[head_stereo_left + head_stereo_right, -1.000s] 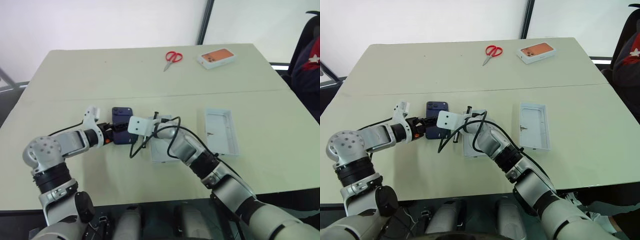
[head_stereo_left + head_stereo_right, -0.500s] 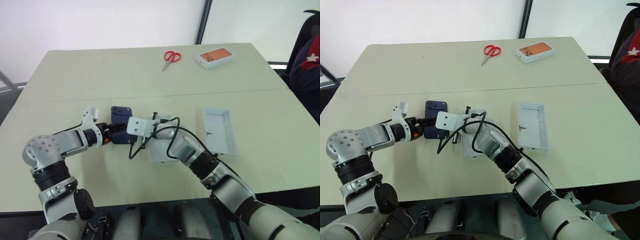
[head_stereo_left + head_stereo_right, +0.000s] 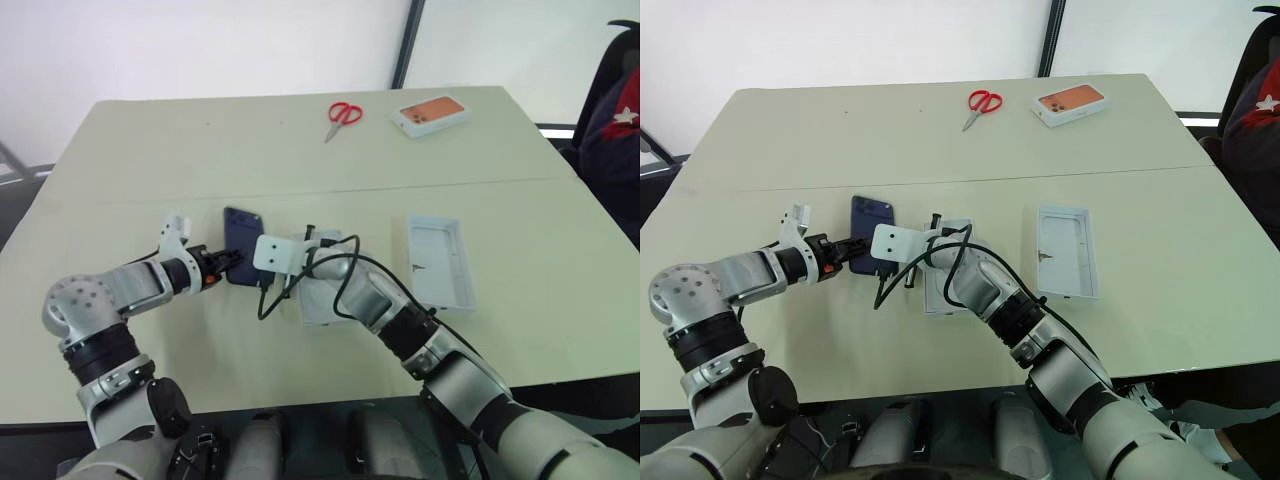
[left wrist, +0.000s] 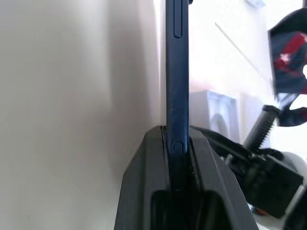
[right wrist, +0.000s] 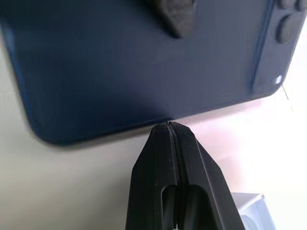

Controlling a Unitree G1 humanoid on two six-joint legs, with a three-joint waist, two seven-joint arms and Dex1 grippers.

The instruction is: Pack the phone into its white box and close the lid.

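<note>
The dark navy phone [image 3: 243, 230] stands tilted up off the table, left of centre. My left gripper [image 3: 228, 262] is shut on its near long edge; the left wrist view shows the phone's thin edge [image 4: 176, 72] pinched between the fingers. My right gripper [image 5: 169, 125] is shut and empty, its tips right at the phone's rim [image 5: 144, 62]. The white box [image 3: 322, 305] lies partly under my right forearm. The lid [image 3: 441, 262] lies inside-up on the table to the right.
Red scissors [image 3: 343, 113] and a box with an orange phone picture [image 3: 432, 113] lie at the far side of the table. A black cable [image 3: 268, 300] loops beside the white box. A person's dark sleeve [image 3: 612, 135] shows at the right edge.
My left gripper has closed on the phone's edge. The phone was already tipped up. The right arm has kept still.
</note>
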